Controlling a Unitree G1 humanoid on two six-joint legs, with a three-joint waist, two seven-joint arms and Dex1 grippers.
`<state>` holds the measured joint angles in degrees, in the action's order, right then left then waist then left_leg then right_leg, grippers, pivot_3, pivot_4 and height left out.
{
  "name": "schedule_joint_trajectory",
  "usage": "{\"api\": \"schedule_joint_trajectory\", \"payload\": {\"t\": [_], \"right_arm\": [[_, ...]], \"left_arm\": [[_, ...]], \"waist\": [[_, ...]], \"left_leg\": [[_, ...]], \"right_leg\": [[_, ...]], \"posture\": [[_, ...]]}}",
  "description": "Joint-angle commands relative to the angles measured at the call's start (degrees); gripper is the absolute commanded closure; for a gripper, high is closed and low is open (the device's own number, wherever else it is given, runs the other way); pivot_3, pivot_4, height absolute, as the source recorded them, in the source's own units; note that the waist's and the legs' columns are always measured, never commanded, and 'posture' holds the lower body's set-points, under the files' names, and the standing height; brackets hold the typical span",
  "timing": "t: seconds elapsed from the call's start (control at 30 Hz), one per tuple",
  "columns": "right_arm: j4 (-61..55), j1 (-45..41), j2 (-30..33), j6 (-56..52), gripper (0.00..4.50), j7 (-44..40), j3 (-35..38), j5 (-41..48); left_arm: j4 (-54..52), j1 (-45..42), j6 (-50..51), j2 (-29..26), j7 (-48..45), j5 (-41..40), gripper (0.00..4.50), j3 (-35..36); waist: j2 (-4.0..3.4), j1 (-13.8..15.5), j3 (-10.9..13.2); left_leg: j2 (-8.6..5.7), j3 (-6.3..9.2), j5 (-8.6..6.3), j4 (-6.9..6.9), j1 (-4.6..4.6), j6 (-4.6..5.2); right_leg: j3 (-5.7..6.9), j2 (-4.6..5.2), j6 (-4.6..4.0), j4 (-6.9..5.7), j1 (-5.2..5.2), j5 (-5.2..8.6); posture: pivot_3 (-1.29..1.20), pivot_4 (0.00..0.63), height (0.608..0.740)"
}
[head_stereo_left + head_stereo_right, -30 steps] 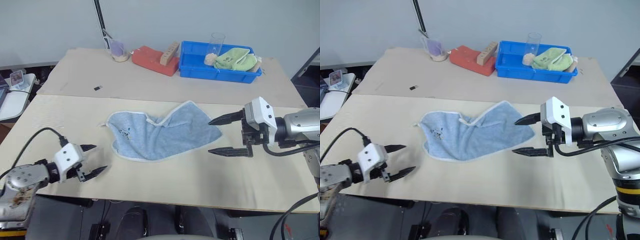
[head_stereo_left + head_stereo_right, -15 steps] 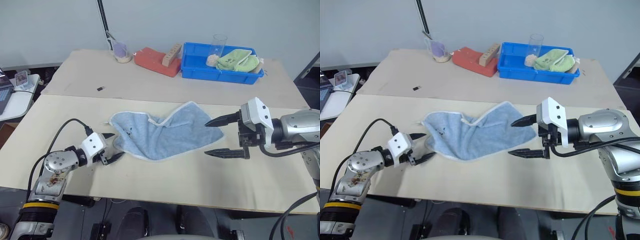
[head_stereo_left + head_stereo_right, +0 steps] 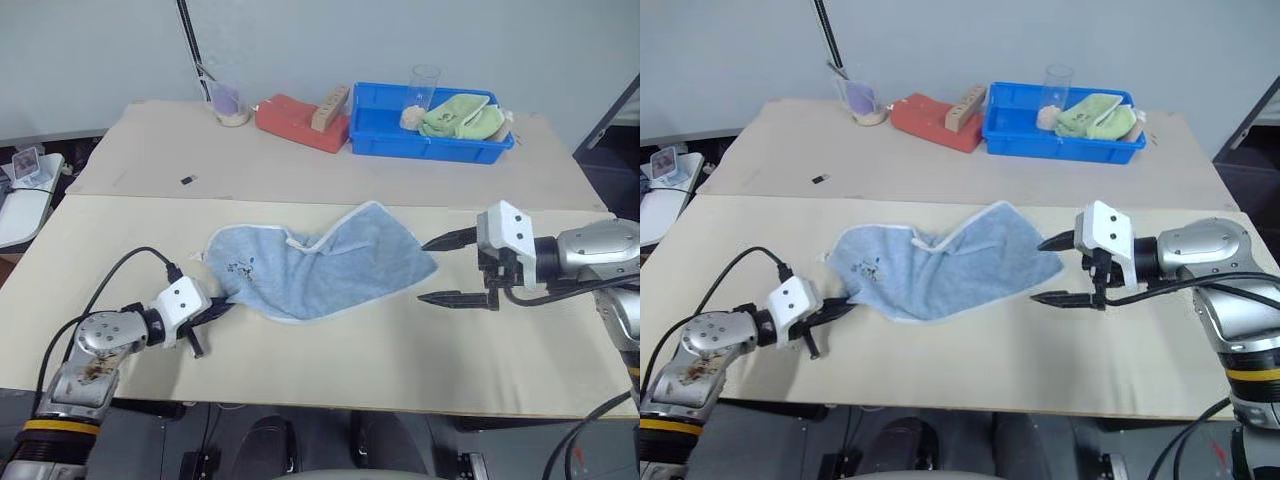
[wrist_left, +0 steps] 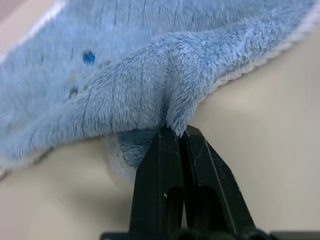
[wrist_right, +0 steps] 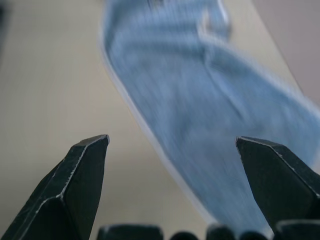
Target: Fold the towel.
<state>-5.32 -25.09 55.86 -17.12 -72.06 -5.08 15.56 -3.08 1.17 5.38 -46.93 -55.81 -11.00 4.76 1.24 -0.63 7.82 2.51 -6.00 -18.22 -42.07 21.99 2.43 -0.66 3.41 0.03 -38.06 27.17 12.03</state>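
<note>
Towel (image 3: 320,265) at frame centre, spread rumpled on the near table (image 3: 330,350), white trim showing along its edges, small dark mark on its left part. Not folded yet.

Left gripper (image 3: 212,308) at lower left, jaws pinched shut on towel's near-left edge; wrist view shows both fingers (image 4: 165,170) clamped together with a ridge of blue pile bunched up at the tips.

Right gripper (image 3: 432,270) at right of centre, jaws wide, holding nothing. Upper fingertip just beside towel's right corner, lower fingertip in the air above bare table near the hem. Wrist view looks along the towel between the two spread fingers (image 5: 85,170).

Far table (image 3: 300,160) across upper frame: blue tray (image 3: 380,140) at upper right holding a green cloth (image 3: 458,112) and a clear cup (image 3: 422,88). Red pad (image 3: 290,115) left of tray with a wooden block (image 3: 328,105) lying on it. Glass (image 3: 228,100) at upper left of that. Small black item (image 3: 187,180) lower on the far table, left of centre.
</note>
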Motion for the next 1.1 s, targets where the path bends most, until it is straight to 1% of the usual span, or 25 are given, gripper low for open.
{"api": "schedule_joint_trajectory", "payload": {"t": [0.03, 0.07, 0.17, 0.27, 0.37, 0.47, 0.63, 0.8, 0.83, 0.97, 1.03, 1.1], "right_arm": [[7.9, -3.3, -2.0, 7.1, 0.0, 1.5, -2.7, -6.2], [10.8, -4.3, -3.0, 8.5, 0.0, 1.8, -3.9, -7.8], [20.2, -7.3, -5.9, 13.1, 0.0, 2.2, -7.0, -12.0], [28.3, -10.9, -9.5, 15.2, 0.0, 1.9, -8.6, -13.8], [34.2, -13.6, -11.5, 15.8, 0.0, 1.6, -9.8, -16.0], [37.5, -15.4, -13.0, 14.1, 0.84, 1.0, -9.8, -16.2], [38.8, -16.5, -13.7, 11.5, 2.57, 0.0, -9.8, -16.6], [36.6, -15.8, -13.2, 8.5, 4.3, -1.7, -8.4, -14.7], [35.1, -15.4, -12.6, 7.3, 4.49, -2.7, -7.8, -13.8], [25.4, -12.4, -7.6, -1.1, 4.49, -7.7, -4.0, -8.2], [20.8, -11.2, -5.1, -6.1, 4.49, -8.7, -1.4, -5.1], [18.7, -11.3, -3.9, -10.0, 4.49, -7.6, 1.2, -2.9]], "left_arm": [[-5.0, 2.3, 5.6, -3.3, -3.0, -5.0, 4.46, 4.5], [-5.9, 3.0, 6.8, -4.1, -3.8, -6.0, 4.46, 5.4], [-7.0, 3.9, 8.8, -5.8, -5.0, -7.4, 4.46, 7.0], [-7.0, 4.1, 9.3, -6.2, -4.6, -7.2, 4.46, 7.6], [-7.3, 4.6, 9.4, -6.0, -4.3, -7.1, 4.46, 8.0], [-8.0, 5.5, 9.5, -5.9, -3.9, -7.1, 4.5, 8.3], [-8.2, 6.4, 9.4, -5.9, -3.5, -7.1, 4.5, 8.7], [-7.4, 6.0, 9.7, -6.8, -4.6, -7.4, 4.5, 9.0], [-7.2, 5.8, 10.0, -7.4, -5.5, -7.6, 4.5, 9.1], [-6.3, 4.4, 14.1, -12.0, -11.7, -10.9, 4.5, 9.9], [-4.3, 1.3, 15.8, -14.1, -14.2, -12.3, 4.5, 9.3], [-0.5, -5.1, 16.7, -14.2, -14.4, -12.0, 4.5, 7.4]], "waist": [[0.04, -0.3, 0.0], [0.03, -0.2, 0.0], [0.04, -0.2, 0.1], [0.03, 0.0, 0.1], [0.03, -0.1, 0.1], [0.04, -0.1, 0.1], [0.05, -0.1, 0.1], [0.05, 0.0, 0.1], [0.04, 0.0, 0.1], [-0.01, 0.3, 0.1], [-0.04, 0.4, 0.1], [-0.03, 0.5, 0.1]], "left_leg": [[0.0, -0.05, 0.0, 0.0, 0.01, 0.0], [0.01, -0.07, 0.0, 0.0, 0.01, 0.0], [0.0, -0.18, 0.0, -0.01, 0.01, 0.0], [-0.02, -0.32, 0.0, -0.01, 0.01, 0.0], [-0.03, -0.35, 0.0, -0.02, 0.07, -0.01], [-0.02, -0.35, 0.0, -0.03, 0.05, -0.01], [-0.02, -0.35, 0.01, -0.07, 0.05, -0.01], [-0.02, -0.35, 0.01, -0.07, 0.06, -0.02], [-0.02, -0.34, 0.01, -0.07, 0.06, -0.02], [-0.02, -0.31, 0.01, -0.06, 0.16, -0.02], [-0.03, -0.3, 0.01, -0.09, 0.28, -0.03], [-0.03, -0.3, 0.01, -0.15, 0.31, -0.03]], "right_leg": [[-0.02, 0.0, 0.12, -0.01, 0.05, 0.07], [-0.01, -0.01, 0.3, -0.01, 0.05, 0.18], [-0.01, -0.01, 0.29, -0.02, 0.06, 0.19], [0.0, -0.01, 0.25, -0.02, 0.05, 0.18], [-0.01, 0.0, -0.1, -0.02, 0.07, -0.03], [0.0, -0.01, -0.11, -0.02, 0.06, -0.04], [0.01, -0.01, -0.12, -0.06, 0.05, -0.04], [0.01, 0.0, -0.12, -0.06, 0.05, -0.05], [0.01, 0.0, -0.12, -0.06, 0.06, -0.05], [0.09, 0.01, -0.13, -0.05, 0.11, -0.04], [0.08, 0.03, -0.13, -0.06, 0.24, -0.04], [0.11, 0.02, -0.11, -0.07, 0.26, -0.04]], "posture": [[0.0, 0.15, 0.669], [0.0, 0.15, 0.669], [0.0, 0.15, 0.669], [0.0, 0.15, 0.669], [0.0, 0.15, 0.669], [0.0, 0.15, 0.669], [0.0, 0.15, 0.669], [0.0, 0.15, 0.669], [0.0, 0.15, 0.669], [0.0, 0.15, 0.669], [0.0, 0.15, 0.669], [0.0, 0.15, 0.669]]}}
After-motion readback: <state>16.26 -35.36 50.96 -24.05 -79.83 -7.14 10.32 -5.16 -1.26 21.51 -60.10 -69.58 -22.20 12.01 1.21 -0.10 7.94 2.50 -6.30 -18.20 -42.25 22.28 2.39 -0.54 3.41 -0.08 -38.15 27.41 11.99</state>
